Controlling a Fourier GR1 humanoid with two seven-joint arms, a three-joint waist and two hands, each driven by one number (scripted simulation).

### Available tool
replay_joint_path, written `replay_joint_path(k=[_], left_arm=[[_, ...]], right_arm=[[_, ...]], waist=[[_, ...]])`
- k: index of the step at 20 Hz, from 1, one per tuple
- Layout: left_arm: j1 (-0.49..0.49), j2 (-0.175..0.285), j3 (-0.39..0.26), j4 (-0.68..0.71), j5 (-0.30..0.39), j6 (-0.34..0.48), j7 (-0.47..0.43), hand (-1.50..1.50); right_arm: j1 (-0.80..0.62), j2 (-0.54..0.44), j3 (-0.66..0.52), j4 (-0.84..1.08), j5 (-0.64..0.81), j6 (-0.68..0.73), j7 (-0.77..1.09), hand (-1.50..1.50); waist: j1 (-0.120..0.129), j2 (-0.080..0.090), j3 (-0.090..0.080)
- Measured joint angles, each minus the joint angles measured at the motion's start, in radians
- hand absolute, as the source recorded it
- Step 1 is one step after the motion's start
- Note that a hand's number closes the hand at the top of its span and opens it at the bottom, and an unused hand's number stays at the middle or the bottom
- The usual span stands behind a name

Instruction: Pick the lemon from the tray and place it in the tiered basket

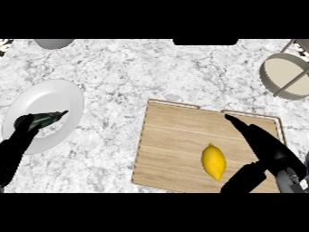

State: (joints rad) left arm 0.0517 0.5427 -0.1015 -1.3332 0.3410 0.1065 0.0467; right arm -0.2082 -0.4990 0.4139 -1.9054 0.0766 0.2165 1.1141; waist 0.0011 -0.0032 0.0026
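The lemon (214, 161) lies on its side on the wooden tray (170, 140), towards the tray's near right part, not yet lifted as the robot's right hand (274, 154) hangs over the board just beside it. That hand is open: its fingers (240, 124) stretch straight towards the tray's far edge while the thumb (243, 177) spreads out below, so the fruit sits to the left of the gap between them. No finger curls round it, and whether any part of the hand touches it cannot be told from this angle. The tiered basket (263, 77), where the lemon is meant to end up, stands well apart at the far right of the marble desk (130, 72), and nothing shows inside its two visible tiers. The left hand (19, 138) rests open at the view's left edge, above a white plate (60, 97), and takes no part in the work. By this evidence the task is at its opening stage. The approach to the fruit looks made, while the grasp, the lift, the carry across the desk to the basket and the release all remain to be done.
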Motion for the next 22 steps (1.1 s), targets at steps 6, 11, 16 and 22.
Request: replay_joint_path(k=[6,11,16,22], left_arm=[[-0.024,-0.013,0.029,0.013,-0.025,-0.017,0.014,0.0],[0.007,-0.031,0.047,-0.015,-0.049,-0.035,0.022,0.0],[-0.008,-0.054,0.072,-0.004,-0.077,-0.052,0.034,0.0],[-0.005,-0.086,0.105,0.012,-0.118,-0.066,0.008,0.0]], right_arm=[[0.031,0.029,0.014,0.028,0.045,-0.001,-0.035,-1.5],[0.071,0.05,0.001,0.051,0.088,0.005,-0.076,-1.5],[0.062,0.113,0.014,0.114,0.155,0.007,-0.097,-1.5],[0.049,0.179,0.0,0.193,0.21,0.016,-0.124,-1.5]], waist=[[0.0,0.0,0.001],[0.001,0.001,-0.001],[0.002,0.001,0.0],[0.002,0.0,0.002]])
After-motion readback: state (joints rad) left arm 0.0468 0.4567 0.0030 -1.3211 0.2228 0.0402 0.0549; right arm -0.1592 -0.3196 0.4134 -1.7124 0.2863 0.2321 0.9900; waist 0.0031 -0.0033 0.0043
